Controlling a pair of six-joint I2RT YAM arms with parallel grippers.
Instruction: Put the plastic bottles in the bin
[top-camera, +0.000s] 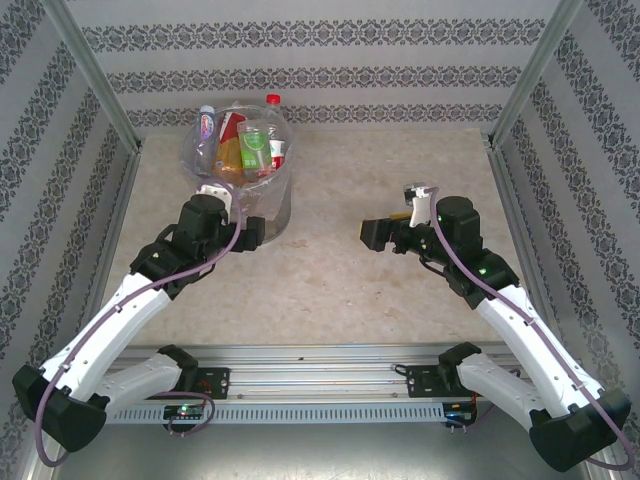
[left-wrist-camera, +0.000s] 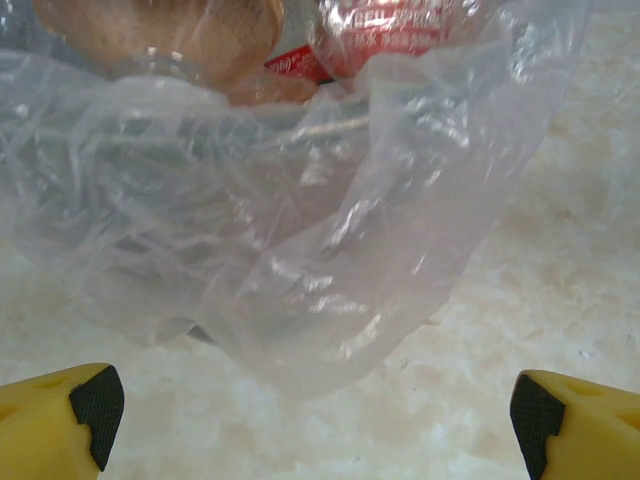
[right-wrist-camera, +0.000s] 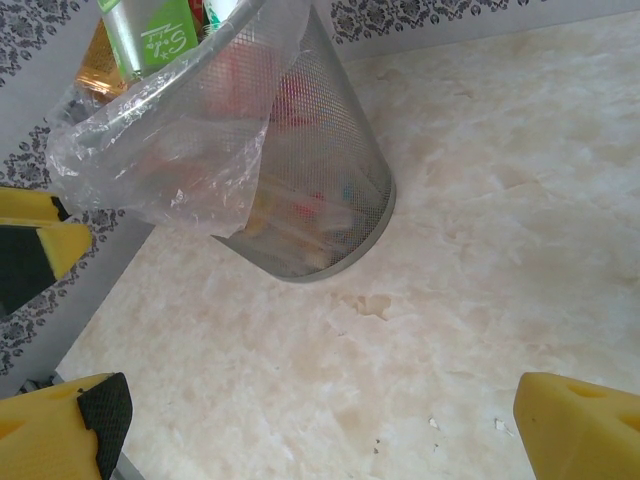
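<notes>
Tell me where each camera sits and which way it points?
Top external: above and behind the arms, looking down at the table, bin, plastic bottles, left hand and right hand.
Left wrist: on the left arm, close against the bin's clear bag; own yellow fingertips at bottom.
Right wrist: on the right arm, facing the bin across the table; yellow fingertips too.
Shared: all see the bin.

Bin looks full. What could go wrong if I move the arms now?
The open left claw sits close against the loose bag draped over the bin; a finger could snag it and drag or tip the bin. The bottles are heaped above the rim, so even a light bump might roll the red-capped one out onto the table.
</notes>
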